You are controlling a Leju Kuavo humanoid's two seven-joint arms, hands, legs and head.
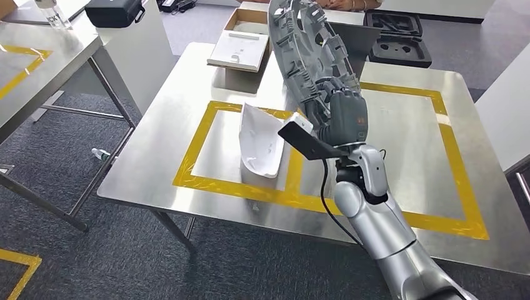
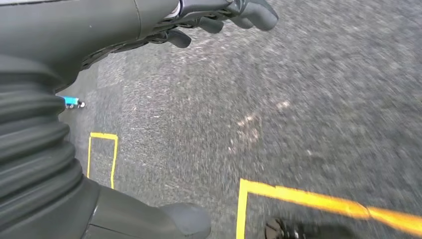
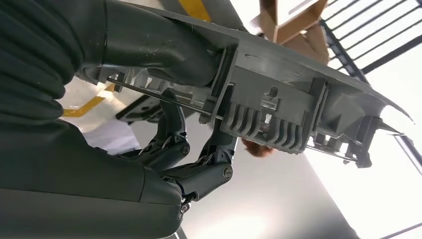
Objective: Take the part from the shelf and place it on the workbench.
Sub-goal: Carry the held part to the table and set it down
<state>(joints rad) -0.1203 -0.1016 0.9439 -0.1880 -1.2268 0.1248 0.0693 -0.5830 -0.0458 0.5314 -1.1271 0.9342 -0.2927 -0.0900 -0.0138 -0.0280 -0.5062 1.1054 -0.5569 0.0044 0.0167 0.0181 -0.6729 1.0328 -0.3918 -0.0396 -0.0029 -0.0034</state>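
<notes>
My right hand grips a long grey ribbed plastic part and holds it tilted above the steel workbench, over the middle strip of yellow tape. Up close, the grey part lies between the thumb and the dark fingers of the right hand. A white moulded part lies on the bench inside the left taped square, just left of the hand. My left hand hangs over the grey carpet with its fingers curled and nothing in it.
A white tray and a cardboard box stand at the bench's far edge. An open black foam case lies at the bench's far edge. Another steel table stands to the left. A small bottle lies on the carpet.
</notes>
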